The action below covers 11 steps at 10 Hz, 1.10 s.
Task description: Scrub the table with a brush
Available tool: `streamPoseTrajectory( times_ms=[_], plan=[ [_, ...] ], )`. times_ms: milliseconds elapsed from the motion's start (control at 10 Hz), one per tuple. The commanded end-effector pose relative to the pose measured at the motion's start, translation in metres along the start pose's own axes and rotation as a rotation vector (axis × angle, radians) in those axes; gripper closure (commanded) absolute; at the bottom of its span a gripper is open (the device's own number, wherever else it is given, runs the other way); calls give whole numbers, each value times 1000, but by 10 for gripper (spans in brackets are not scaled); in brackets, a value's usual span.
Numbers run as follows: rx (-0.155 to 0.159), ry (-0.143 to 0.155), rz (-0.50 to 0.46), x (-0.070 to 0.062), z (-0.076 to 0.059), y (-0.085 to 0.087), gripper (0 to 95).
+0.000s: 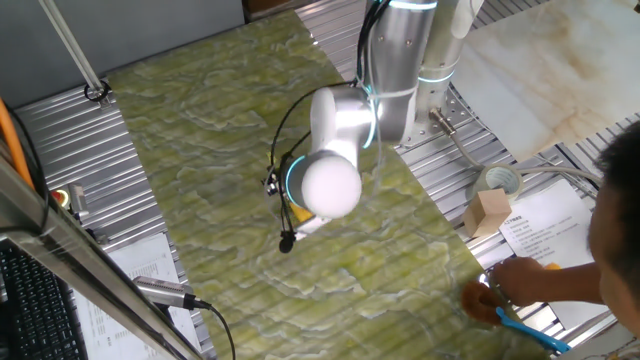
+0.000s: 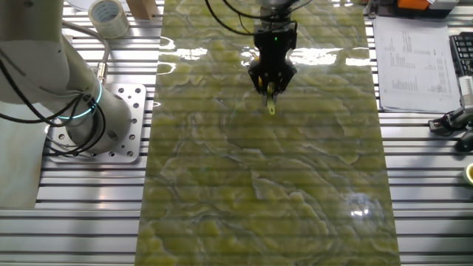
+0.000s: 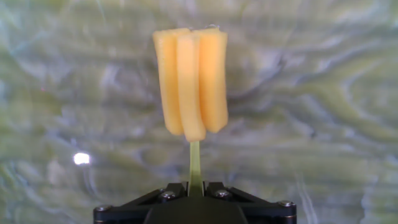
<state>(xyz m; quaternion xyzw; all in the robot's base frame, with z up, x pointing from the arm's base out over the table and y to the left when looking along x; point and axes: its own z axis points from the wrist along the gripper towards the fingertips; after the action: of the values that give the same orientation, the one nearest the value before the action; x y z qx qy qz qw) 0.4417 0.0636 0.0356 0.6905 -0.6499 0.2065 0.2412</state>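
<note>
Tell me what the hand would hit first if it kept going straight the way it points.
Probably the table: the hand points down at it, and the brush it holds would touch first.

A mottled olive-green counter [image 2: 266,185] runs between ribbed grey metal panels [image 2: 89,207], its glossy marble-like surface catching overhead light.

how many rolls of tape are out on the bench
1. The roll of tape lies on the ribbed metal panel beside the robot's base, next to a small cardboard box. Others may be hidden off-frame.
</note>
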Motion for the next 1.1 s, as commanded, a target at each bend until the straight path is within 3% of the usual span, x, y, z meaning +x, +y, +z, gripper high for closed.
streamPoseTrajectory(
  times_ms=[100,500,700,1100],
  plan=[
    [-17,3,30,-16,-12,3,950],
    [-54,10,103,-57,-43,7,950],
    [-62,11,119,-70,-51,7,950],
    [-69,15,104,-73,-52,8,950]
  ],
)
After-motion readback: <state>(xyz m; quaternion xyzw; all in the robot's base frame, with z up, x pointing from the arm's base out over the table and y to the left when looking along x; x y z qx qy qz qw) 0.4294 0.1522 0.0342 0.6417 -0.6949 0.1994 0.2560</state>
